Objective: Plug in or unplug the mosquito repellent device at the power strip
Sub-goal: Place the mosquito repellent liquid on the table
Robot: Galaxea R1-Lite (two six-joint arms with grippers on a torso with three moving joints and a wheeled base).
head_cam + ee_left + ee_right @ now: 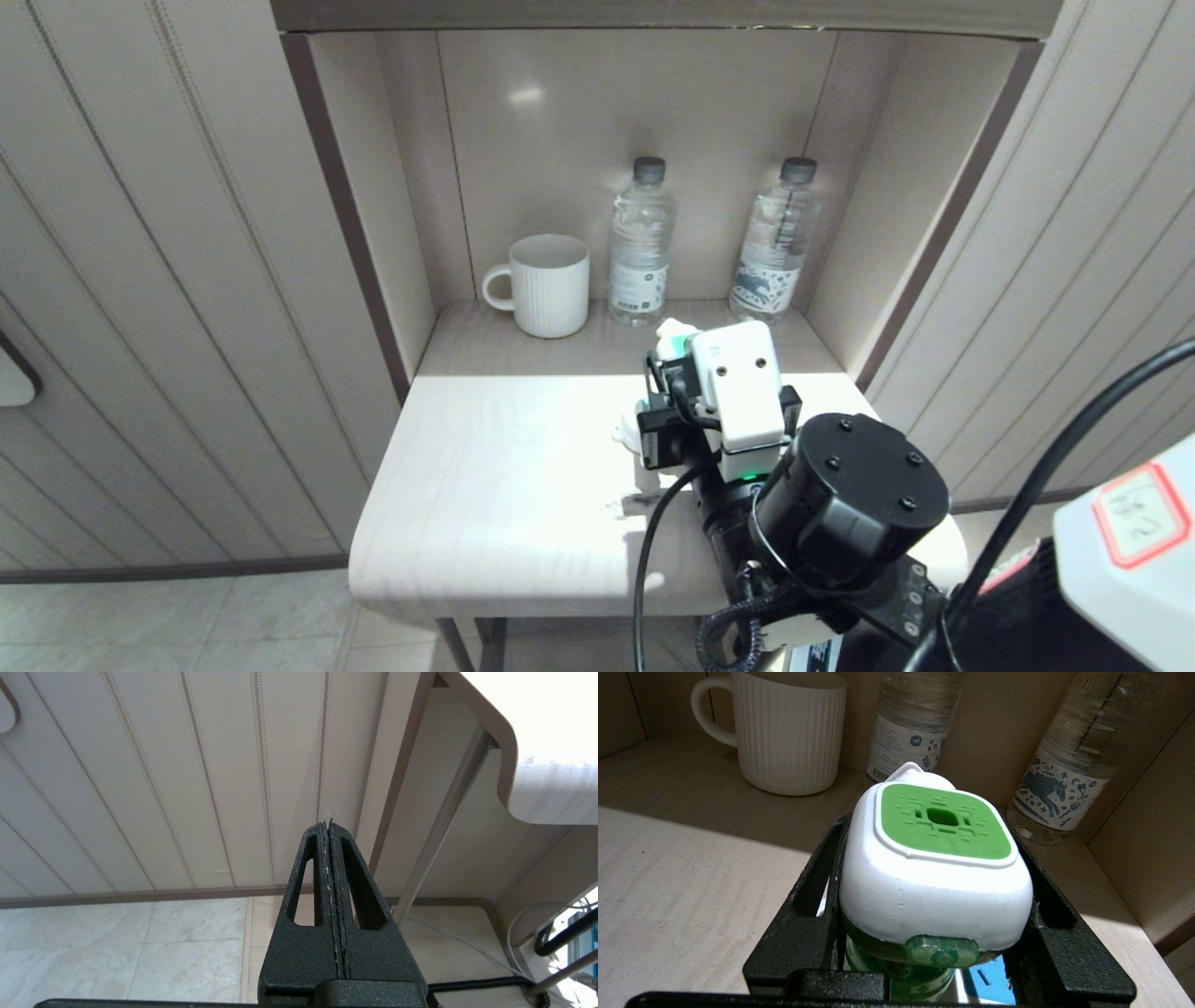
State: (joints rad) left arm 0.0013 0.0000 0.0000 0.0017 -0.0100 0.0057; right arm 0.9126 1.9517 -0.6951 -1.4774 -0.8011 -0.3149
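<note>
The mosquito repellent device (934, 858) has a white head with a green top plate and a green bottle under it. My right gripper (931, 830) is shut on the head, one black finger on each side. Under the bottle a light-blue socket face of the power strip (992, 984) shows; the plug pins are hidden. In the head view only the device's top (674, 339) peeks out past the right gripper (674, 366), at the middle right of the table, and the strip is mostly hidden beneath the arm. My left gripper (327, 823) is shut on nothing, parked low beside the table.
A white ribbed mug (549, 284) and two clear water bottles (640, 245) (779, 241) stand at the back of the alcove, behind the device. The pale table (485, 485) has alcove walls on both sides. A cord (467, 947) runs over the floor under the table.
</note>
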